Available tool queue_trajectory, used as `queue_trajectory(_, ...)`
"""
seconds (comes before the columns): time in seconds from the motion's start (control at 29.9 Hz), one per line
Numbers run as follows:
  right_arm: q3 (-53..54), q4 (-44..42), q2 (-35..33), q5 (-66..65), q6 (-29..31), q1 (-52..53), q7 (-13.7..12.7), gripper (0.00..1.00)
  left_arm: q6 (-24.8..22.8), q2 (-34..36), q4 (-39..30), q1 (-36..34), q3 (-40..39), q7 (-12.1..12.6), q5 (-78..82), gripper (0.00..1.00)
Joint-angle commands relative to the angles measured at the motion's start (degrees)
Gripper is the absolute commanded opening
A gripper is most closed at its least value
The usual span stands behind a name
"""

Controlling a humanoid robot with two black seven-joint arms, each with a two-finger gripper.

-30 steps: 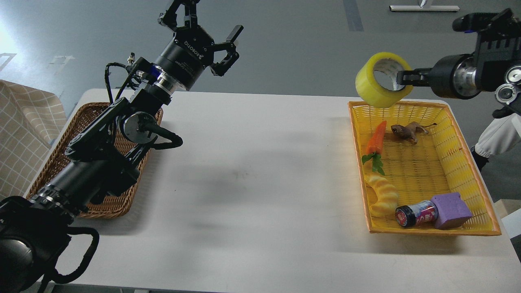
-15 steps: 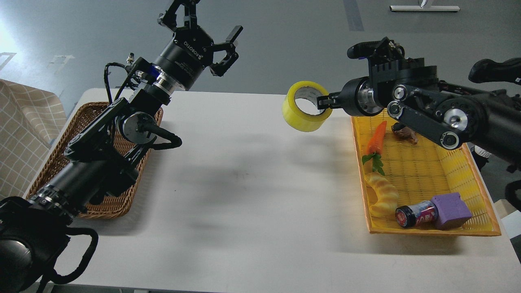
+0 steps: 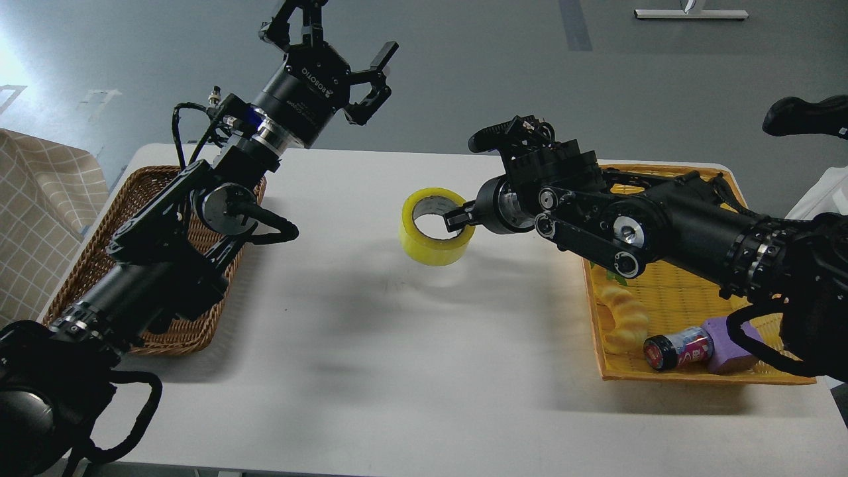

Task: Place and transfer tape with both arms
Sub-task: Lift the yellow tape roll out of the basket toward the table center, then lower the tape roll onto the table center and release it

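The tape (image 3: 434, 228), a glossy yellow roll with a pale core, hangs over the middle of the white table (image 3: 397, 344), just above its surface. My right gripper (image 3: 457, 220) is shut on the roll's right wall, one finger inside the core. My right arm reaches in from the right, across the yellow basket (image 3: 695, 377). My left gripper (image 3: 331, 33) is open and empty, raised high over the table, above the brown wicker basket (image 3: 165, 331).
The yellow basket at the right holds a pale ridged croissant toy (image 3: 626, 321), a small black-capped jar (image 3: 676, 350) and a purple block (image 3: 729, 341). The wicker basket lies at the left under my left arm. A checked cloth (image 3: 33, 218) hangs at the far left.
My right arm has carried the tape from above the yellow basket's far corner leftward and down to the table's middle. My left arm has barely moved.
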Motion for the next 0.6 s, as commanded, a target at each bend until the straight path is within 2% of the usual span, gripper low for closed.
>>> queue_trajectory(0.0, -0.39, -2.03, 0.02, 0.02, 0.00, -0.28, 0.01, 0.00, 0.00, 0.00, 0.00, -0.02, -0.03, 0.00, 0.00, 0.98)
queue_trajectory(0.57, -0.12, -0.20, 0.02, 0.55, 0.00, -1.34, 0.01, 0.00, 0.00, -0.27, -0.08, -0.02, -0.03, 0.00, 0.00, 0.98)
